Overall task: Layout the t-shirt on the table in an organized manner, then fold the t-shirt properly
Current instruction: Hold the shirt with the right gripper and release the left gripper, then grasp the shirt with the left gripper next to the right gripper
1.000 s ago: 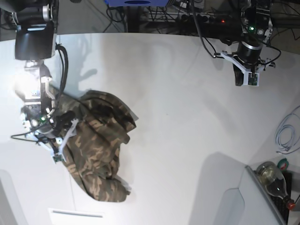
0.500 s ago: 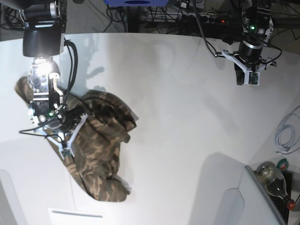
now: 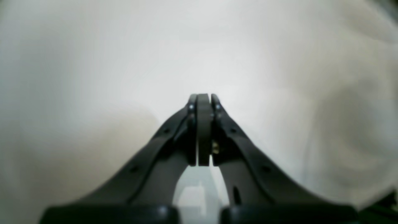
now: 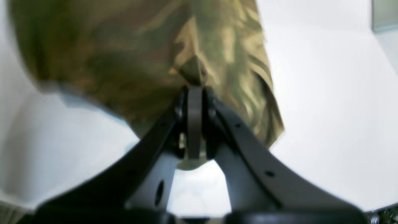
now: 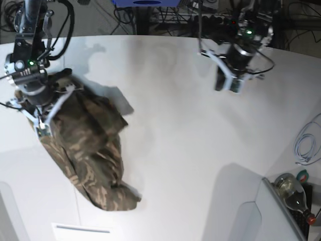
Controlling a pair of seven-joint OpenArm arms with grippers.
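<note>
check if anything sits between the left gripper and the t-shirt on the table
Nothing visible does. The left gripper, its jaws shut and empty, hangs over bare table. Only open white tabletop lies between it and the t-shirt, which the right gripper has pinched at the table's other side. The cable and bottle lie off by the edge.

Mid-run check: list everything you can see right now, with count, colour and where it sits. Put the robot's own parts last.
t-shirt: one, camouflage olive, brown and tan, bunched at the base view's left, one end lifted.
table: one, white, under everything.
cable: one coil, white, at the table's right edge.
bottle: one, clear glass with a red cap, lower right, off the table.
wires and equipment: several, dark, beyond the far edge.
right hand: one, black, shut on the t-shirt, at the base view's left.
left hand: one, black, shut and empty, above bare table at the base view's upper right.
</note>
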